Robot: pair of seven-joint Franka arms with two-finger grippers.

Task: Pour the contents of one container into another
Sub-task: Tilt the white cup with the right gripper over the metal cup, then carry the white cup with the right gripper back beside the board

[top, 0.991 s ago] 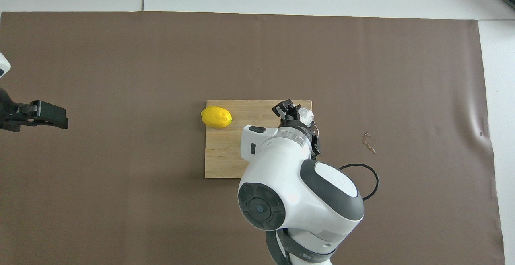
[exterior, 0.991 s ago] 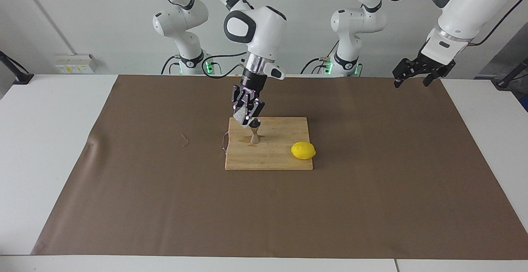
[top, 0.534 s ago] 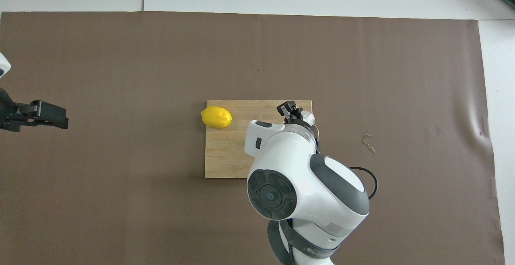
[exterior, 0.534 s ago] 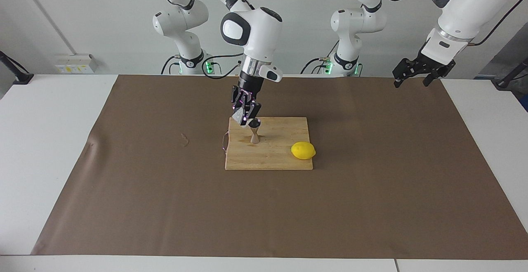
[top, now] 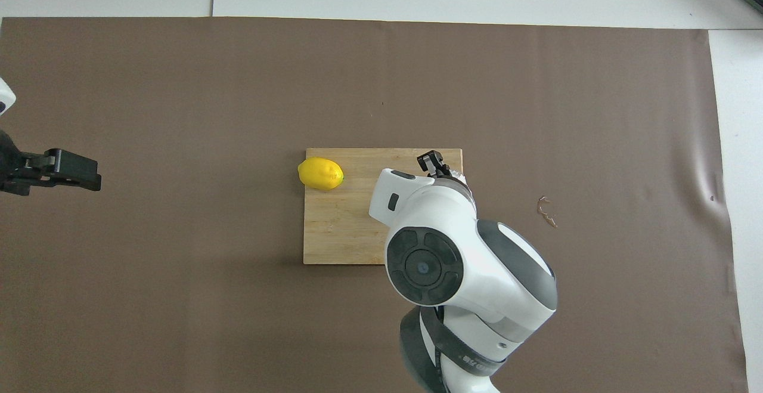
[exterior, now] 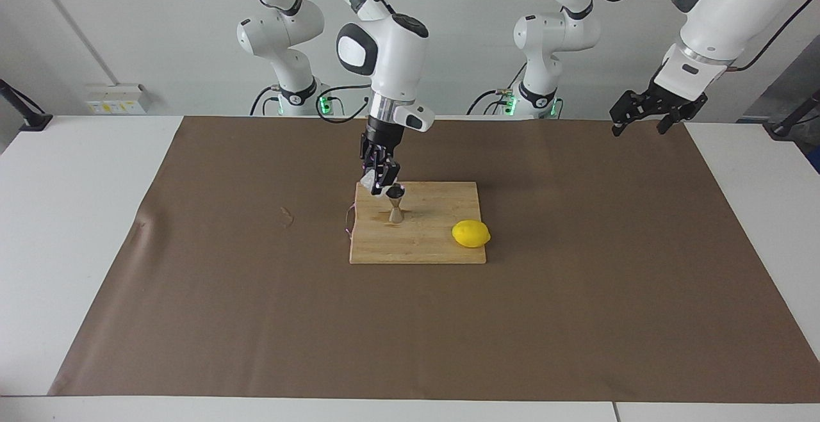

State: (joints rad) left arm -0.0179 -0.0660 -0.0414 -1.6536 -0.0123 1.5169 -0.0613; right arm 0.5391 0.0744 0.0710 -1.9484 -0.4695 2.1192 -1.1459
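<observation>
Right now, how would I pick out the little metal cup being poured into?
Find the wooden cutting board in the middle of the brown mat. On it, under the right pincer holding a whitish cup, stands the jigger: shiny steel, hourglass-waisted, slimmer than the yellow lemon.

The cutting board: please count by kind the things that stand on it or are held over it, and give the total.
Lemon, lying at the board's corner toward the left arm's end: 1
Steel jigger, upright on the board: 1
Whitish cup, tilted in the right gripper over the jigger: 1
Total: 3
</observation>
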